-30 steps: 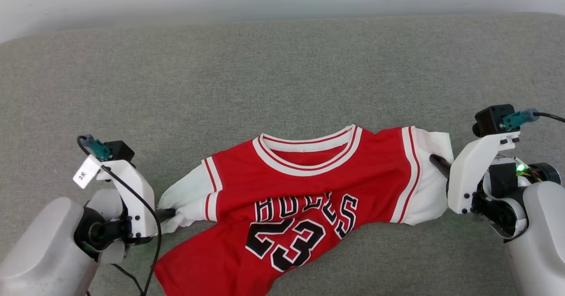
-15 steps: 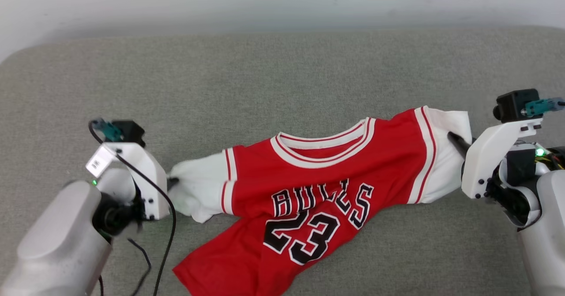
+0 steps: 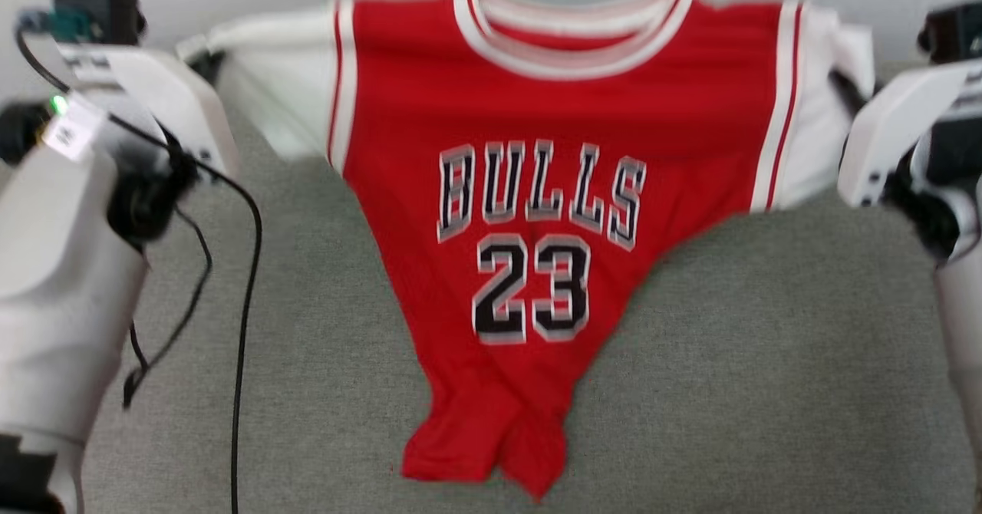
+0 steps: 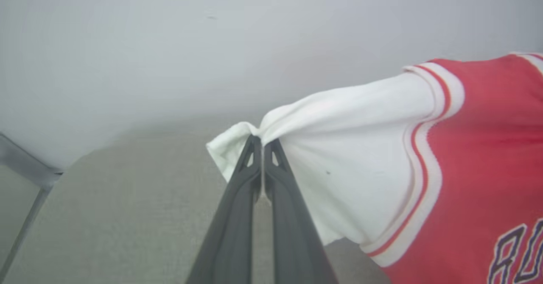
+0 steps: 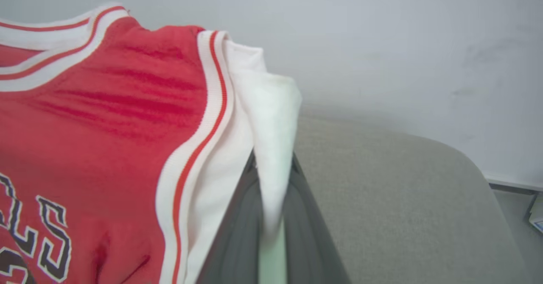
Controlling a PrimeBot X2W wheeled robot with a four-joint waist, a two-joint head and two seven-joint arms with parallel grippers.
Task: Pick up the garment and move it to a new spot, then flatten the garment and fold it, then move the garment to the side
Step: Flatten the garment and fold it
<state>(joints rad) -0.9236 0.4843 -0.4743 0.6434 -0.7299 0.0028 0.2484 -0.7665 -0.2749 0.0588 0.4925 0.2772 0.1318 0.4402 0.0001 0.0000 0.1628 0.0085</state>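
Red jersey garment held up in the air, stretched wide between both arms, lettering and number 23 facing the head camera, hem hanging down to the grey padded worktop, left tool pinched shut on the left sleeve, right tool clamped on the right sleeve

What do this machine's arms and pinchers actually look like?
Each arm is a smooth, rounded pale grey forearm ending in a white angular bracket. The left end effector and right end effector each have two long, slim dark grey fingers. The left arm carries a loose black cable, a white tag and a green light.
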